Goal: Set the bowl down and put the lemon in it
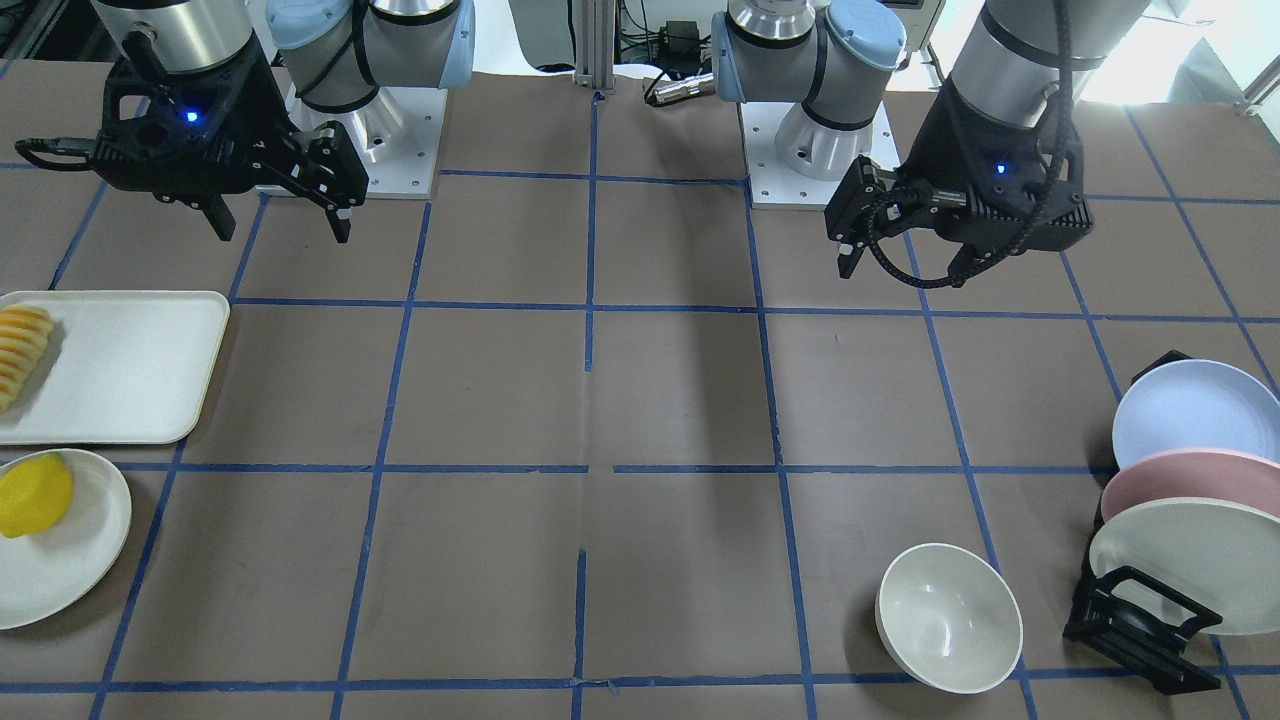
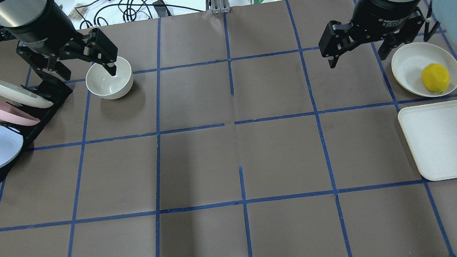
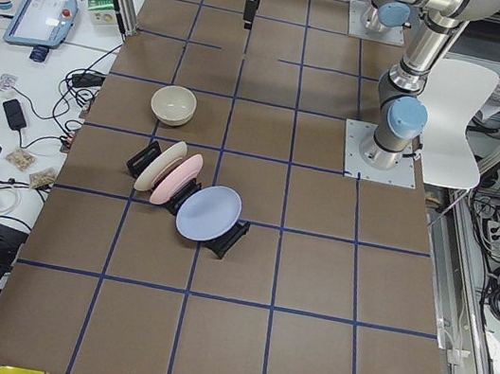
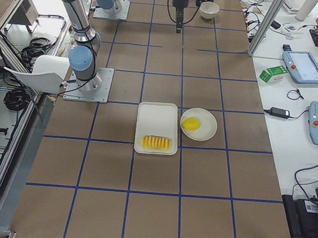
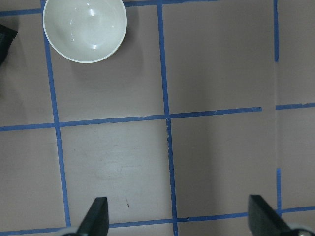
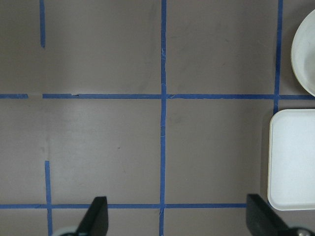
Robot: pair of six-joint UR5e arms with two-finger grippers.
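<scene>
Bowl (image 1: 948, 618) and lemon (image 1: 35, 495) sit far apart on the big brown tabletop (image 1: 680, 400), which has blue tape lines (image 1: 590, 305) across it. Two arms hang over the tabletop near the robot's base. The left arm (image 1: 1010, 90) has its left jaws wide open with nothing in them. They are up in the air and well apart from the bowl. The right arm (image 1: 180, 40) has its right jaws wide open too, and they hold nothing. A white tray (image 1: 130, 370) lies on the robot's right side, with sliced orange-yellow food (image 1: 22, 350) at one end. A black rack (image 1: 1140, 630) stands on the robot's left side. It holds a pale blue plate (image 1: 1190, 410), a pink plate (image 1: 1180, 480) and a white plate (image 1: 1190, 560) on their edges. Just beside the tray is a flat round plate (image 1: 70, 550). The bowl stands upright on the tabletop near the rack, not touching it. The lemon lies on the flat round plate.
</scene>
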